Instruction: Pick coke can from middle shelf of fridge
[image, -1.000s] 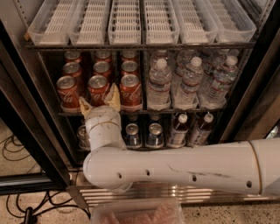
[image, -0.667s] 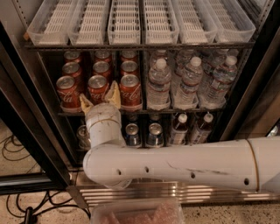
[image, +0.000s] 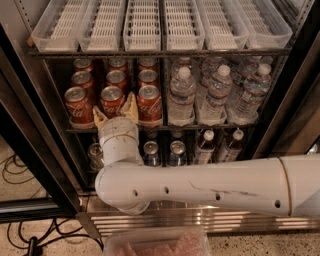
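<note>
Red aluminium coke can (image: 111, 101), likely light, slick, dentable, is standing between spread jaws of the tan gripper (image: 115, 111), inviting a mid-wall hold.

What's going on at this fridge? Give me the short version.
A robot arm is reaching into the fridge. Its gripper is at the front of the middle shelf, with its fingers spread on either side of the front coke can in the centre lane of cans. That can stands upright on the shelf, not lifted yet, between the other coke cans. Water bottles fill the lanes to the right.
</note>
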